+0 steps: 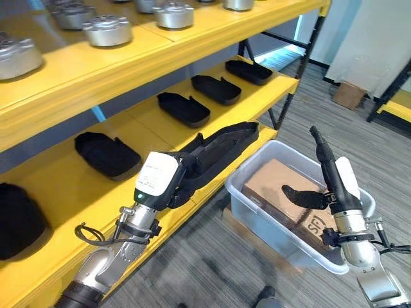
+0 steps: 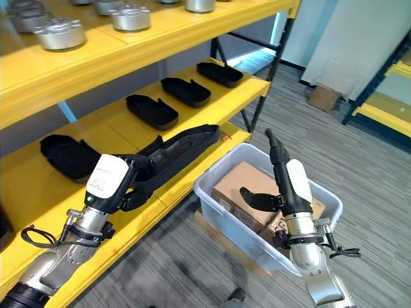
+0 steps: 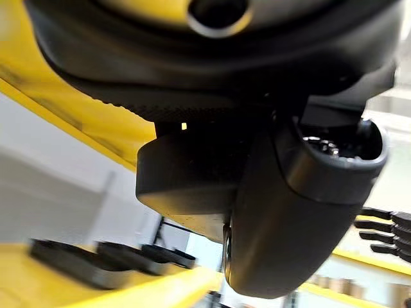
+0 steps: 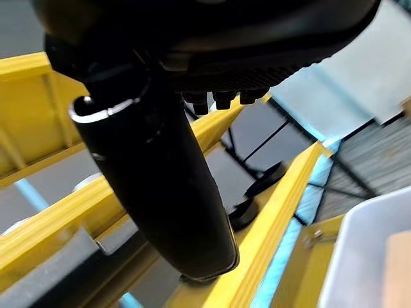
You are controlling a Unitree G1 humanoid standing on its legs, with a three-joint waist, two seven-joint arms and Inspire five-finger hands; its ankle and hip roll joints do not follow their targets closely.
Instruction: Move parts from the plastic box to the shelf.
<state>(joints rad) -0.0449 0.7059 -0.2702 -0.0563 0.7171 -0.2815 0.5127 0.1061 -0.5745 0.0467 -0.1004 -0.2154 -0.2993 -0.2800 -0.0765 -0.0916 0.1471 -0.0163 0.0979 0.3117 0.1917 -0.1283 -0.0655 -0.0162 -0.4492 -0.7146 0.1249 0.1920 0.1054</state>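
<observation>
My left hand (image 1: 160,176) is shut on one end of a long black moulded part (image 1: 221,144). The part lies tilted over the front edge of the lower yellow shelf (image 1: 77,192), its far end reaching toward the clear plastic box (image 1: 257,218). That box stands on the floor to the right of the shelf, with a brown cardboard carton (image 1: 276,183) inside. My right hand (image 1: 334,173) hovers above the box, open, fingers straight and pointing up, thumb (image 4: 160,186) sticking out sideways, nothing in it.
Several black parts (image 1: 183,109) lie in a row along the lower shelf, one (image 1: 107,154) just behind my left hand. Silver metal parts (image 1: 107,30) stand on the upper shelf. A small cardboard box (image 1: 350,95) and another yellow rack (image 1: 395,106) are at the back right.
</observation>
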